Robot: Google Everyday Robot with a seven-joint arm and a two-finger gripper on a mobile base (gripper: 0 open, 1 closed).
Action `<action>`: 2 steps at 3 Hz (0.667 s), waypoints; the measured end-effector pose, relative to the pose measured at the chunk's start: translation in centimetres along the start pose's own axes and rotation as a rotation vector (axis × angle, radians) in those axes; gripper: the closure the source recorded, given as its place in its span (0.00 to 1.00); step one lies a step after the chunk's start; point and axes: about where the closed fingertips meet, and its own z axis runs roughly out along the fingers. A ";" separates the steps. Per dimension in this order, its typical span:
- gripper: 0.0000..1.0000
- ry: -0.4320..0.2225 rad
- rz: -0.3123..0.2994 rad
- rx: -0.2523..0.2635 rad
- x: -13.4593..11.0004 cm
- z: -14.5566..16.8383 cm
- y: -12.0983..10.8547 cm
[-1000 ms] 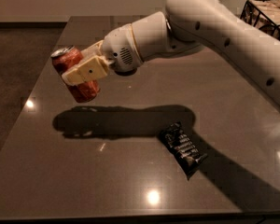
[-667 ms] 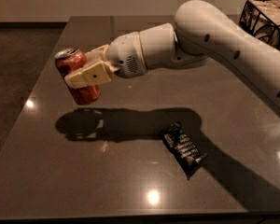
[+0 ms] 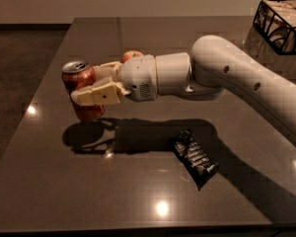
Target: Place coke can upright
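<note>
The coke can [image 3: 79,78] is a red can with a silver top, held nearly upright above the left of the dark table [image 3: 89,181]. Its base is still some way above the table surface. My gripper [image 3: 89,88] reaches in from the right and is shut on the can, one beige finger [image 3: 96,94] across its front. A red apple [image 3: 131,56] shows just behind my wrist, mostly hidden by it.
A black snack bag [image 3: 195,158] lies on the table in front of my arm. A black wire basket [image 3: 281,26] stands at the far right corner. The table's left edge is close to the can.
My arm has lowered and straightened, bringing the can down from a tilt above the table to nearly upright, still above the surface. The apple has come into view behind the wrist.
</note>
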 end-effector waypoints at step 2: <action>1.00 -0.037 -0.050 0.037 2.5 -0.3 0.5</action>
